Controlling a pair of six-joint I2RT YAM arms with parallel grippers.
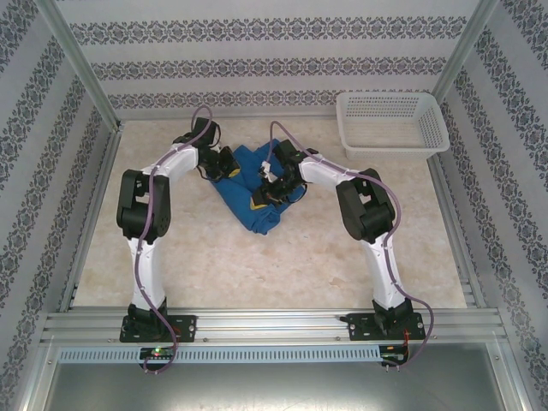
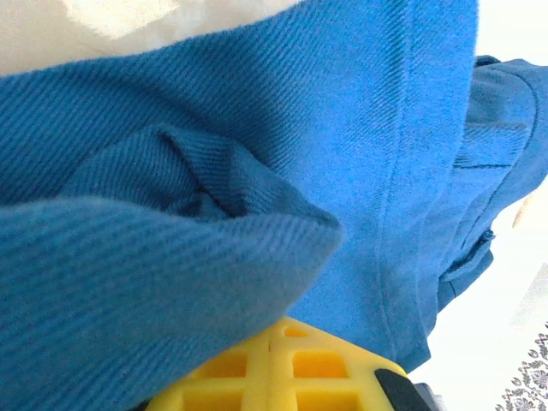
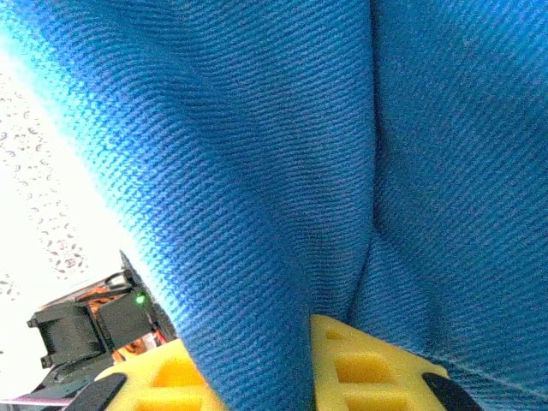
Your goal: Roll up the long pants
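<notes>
At the middle of the counter, toward its far side, the long pants lie in one bunched blue heap. The right fingers are closed on a fold that runs down between them. The left fingers sit under draped cloth, and I cannot tell whether they pinch it. To roll well, I judge both should work level, pull the edge taut and turn it evenly over itself. There is one pair of pants, one white mesh basket at the far right, and two arms.
</notes>
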